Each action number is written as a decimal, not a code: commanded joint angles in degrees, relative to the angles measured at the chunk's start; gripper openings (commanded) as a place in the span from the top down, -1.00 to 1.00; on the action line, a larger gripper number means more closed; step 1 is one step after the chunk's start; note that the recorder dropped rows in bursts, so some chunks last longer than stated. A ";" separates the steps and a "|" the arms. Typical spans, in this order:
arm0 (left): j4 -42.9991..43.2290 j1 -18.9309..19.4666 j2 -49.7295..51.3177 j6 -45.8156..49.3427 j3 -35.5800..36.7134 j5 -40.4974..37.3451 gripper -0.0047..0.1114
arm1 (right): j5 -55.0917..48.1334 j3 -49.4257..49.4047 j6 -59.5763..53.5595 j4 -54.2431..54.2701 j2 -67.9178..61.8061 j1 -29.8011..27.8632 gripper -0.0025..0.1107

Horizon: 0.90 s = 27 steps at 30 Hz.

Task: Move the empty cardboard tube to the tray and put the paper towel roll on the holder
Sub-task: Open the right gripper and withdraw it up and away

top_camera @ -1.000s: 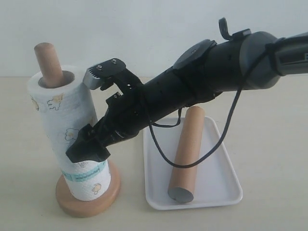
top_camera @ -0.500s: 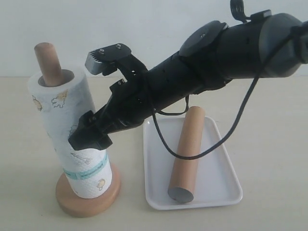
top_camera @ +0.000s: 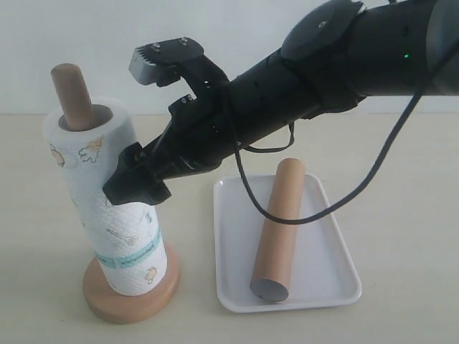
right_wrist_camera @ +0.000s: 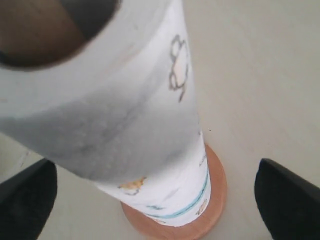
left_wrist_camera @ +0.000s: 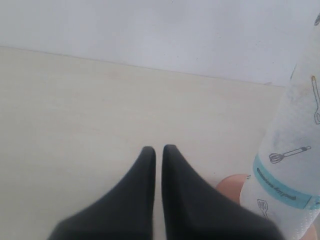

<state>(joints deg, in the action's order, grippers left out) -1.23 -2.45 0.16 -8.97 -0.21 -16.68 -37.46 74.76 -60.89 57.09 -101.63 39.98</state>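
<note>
Paper towel roll seated on holder; cardboard tube laid in tray.
The paper towel roll (top_camera: 107, 208) was seen threaded over the dowel of the holder (top_camera: 72, 93) and rested on its disc base. The empty cardboard tube (top_camera: 280, 222) was laid lengthwise in the tray (top_camera: 337, 283), just beside the holder. The right gripper (top_camera: 142, 123) was held with its fingers spread wide either side of the roll. The left gripper (left_wrist_camera: 158, 150) was found with fingers pressed together, nothing held.

Paper towel roll (right_wrist_camera: 142, 135) on holder (right_wrist_camera: 217, 190), fingers (right_wrist_camera: 287, 200) apart
</note>
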 commanded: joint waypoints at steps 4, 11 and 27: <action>0.19 0.13 -0.16 0.08 0.21 -0.07 0.85 | -3.50 -0.11 3.29 -2.61 5.24 -0.03 -0.86; 0.19 0.13 -0.16 0.08 0.21 -0.07 0.85 | -4.66 -0.11 9.51 -9.72 12.68 -0.03 -0.86; 0.19 0.13 -0.16 0.08 0.21 -0.07 0.85 | -7.29 -0.11 14.04 -12.95 32.10 -0.03 -0.86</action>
<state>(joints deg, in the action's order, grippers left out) -1.23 -2.45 0.16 -8.97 -0.21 -16.68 -44.22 74.76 -47.28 44.57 -72.78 39.98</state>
